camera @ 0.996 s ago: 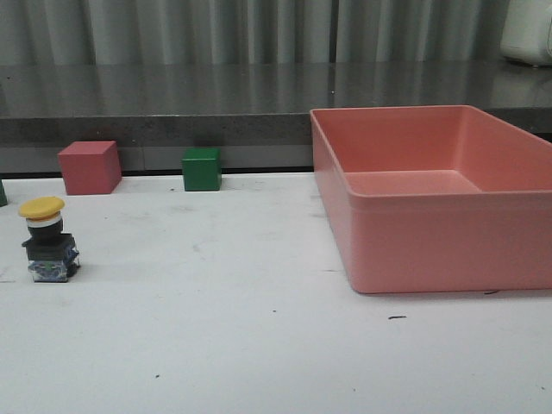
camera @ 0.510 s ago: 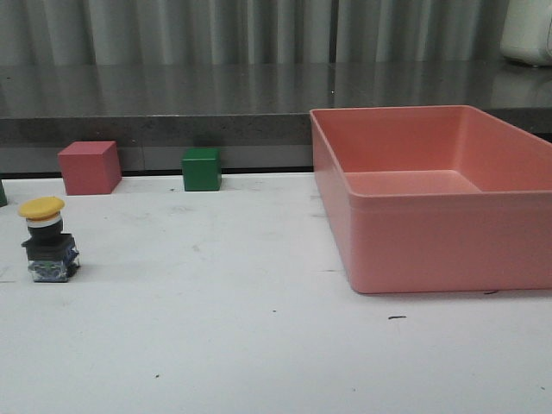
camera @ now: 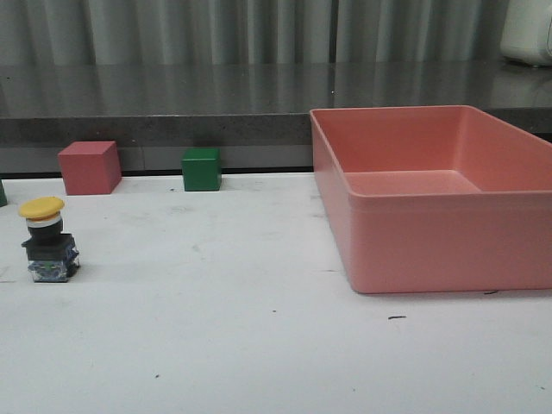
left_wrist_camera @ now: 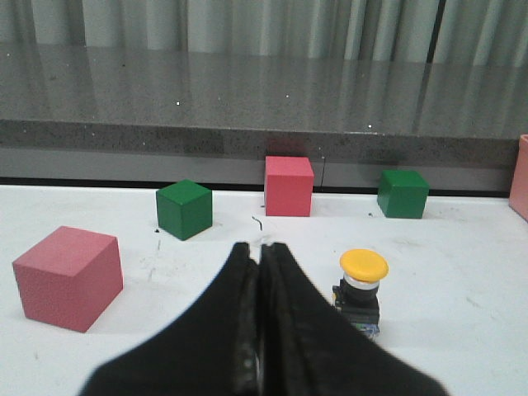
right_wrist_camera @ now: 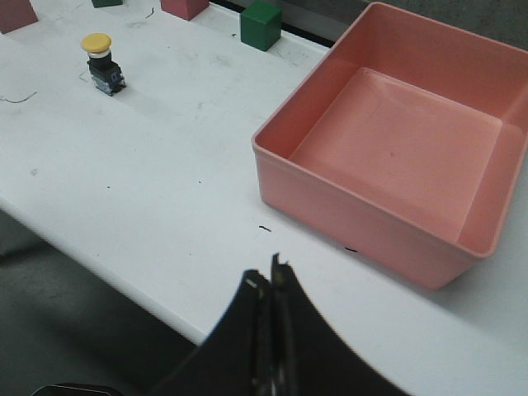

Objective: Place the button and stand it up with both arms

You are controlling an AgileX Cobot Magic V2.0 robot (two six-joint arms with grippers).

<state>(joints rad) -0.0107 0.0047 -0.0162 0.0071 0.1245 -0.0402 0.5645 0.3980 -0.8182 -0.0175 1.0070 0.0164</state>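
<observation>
Nothing on the table moved since earlier frames. Button (camera: 47, 240) stood upright on tabletop (camera: 259, 345), far left, untouched. Left gripper (left_wrist_camera: 261, 247) and right gripper (right_wrist_camera: 268, 276) fingers both pressed closed, empty. Risk: closed fingers approaching could topple it.

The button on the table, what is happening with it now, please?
Nothing is handling it now. The button stands upright on the white table, yellow cap up, apart from the pink bin. The left claw is shut and empty, close to the button but apart. The right claw is also shut, far from it.
</observation>
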